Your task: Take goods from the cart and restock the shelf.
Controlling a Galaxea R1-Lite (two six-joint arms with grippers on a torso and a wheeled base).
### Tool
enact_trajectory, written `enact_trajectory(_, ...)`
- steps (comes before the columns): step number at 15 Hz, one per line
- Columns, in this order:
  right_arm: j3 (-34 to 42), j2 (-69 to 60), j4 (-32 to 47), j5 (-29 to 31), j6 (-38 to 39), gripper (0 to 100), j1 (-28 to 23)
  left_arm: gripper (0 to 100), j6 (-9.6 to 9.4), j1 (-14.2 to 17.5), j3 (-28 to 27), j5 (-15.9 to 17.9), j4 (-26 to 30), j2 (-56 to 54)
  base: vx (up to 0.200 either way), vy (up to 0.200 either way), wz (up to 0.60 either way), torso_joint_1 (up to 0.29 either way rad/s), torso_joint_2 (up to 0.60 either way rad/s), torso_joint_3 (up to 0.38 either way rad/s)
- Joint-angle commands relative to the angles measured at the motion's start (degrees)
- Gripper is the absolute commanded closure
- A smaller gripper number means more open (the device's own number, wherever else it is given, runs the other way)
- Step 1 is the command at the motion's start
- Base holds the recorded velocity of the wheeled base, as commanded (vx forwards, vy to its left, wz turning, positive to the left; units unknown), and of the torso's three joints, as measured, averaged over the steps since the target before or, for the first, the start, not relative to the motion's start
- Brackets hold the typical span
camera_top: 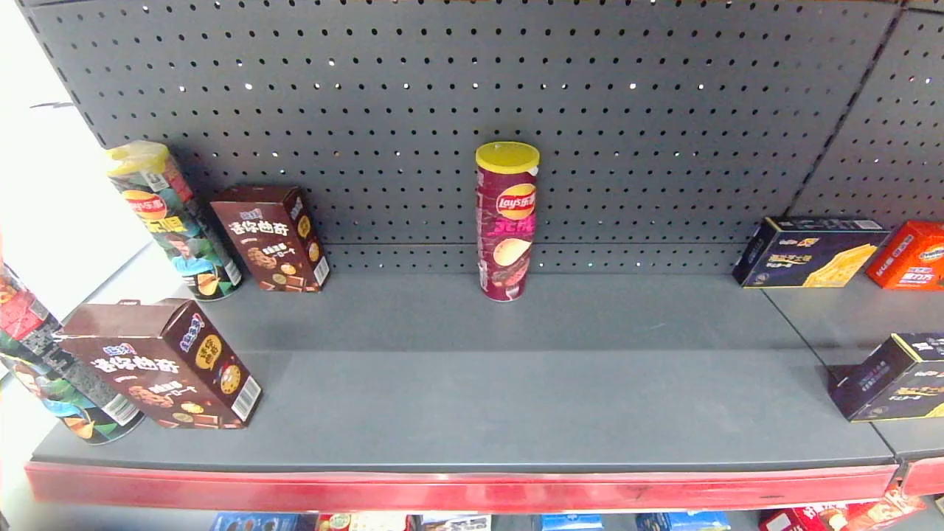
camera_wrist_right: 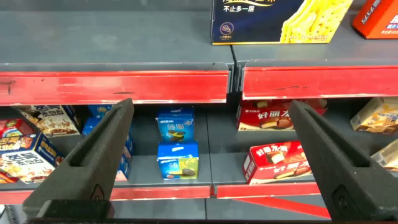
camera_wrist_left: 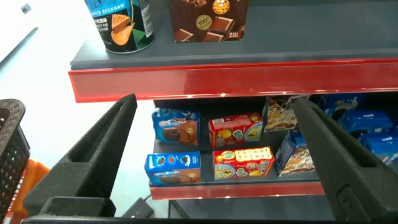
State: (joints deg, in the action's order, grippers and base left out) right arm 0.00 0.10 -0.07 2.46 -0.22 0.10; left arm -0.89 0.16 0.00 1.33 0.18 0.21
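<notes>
Grey shelf (camera_top: 516, 383) holds one upright maroon chip can (camera_top: 507, 221)

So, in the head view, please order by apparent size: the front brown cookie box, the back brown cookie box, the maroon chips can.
1. The front brown cookie box: largest, but it is nearest the camera.
2. The back brown cookie box and the maroon chips can: similar, not ranked.

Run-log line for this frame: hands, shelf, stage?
left hand: open, empty | right hand: open, empty | shelf: maroon chip can upright at back centre | stage: no goods in hand
</notes>
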Motion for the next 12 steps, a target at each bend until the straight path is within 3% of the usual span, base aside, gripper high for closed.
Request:
enact_trajectory(1,0.0,0.0,0.0,0.0,0.0,0,0.0,0,0.01,0.0,0.0,0.0,0.0,0.1,0.000,0.000,0.00,0.000,0.00,0.000)
enact_trajectory(3,0.0,0.0,0.0,0.0,0.0,0,0.0,0,0.01,0.0,0.0,0.0,0.0,0.1,0.000,0.000,0.00,0.000,0.00,0.000)
enact_trajectory(12,0.0,0.0,0.0,0.0,0.0,0,0.0,0,0.01,0.0,0.0,0.0,0.0,0.1,0.000,0.000,0.60,0.005,0.00,0.003)
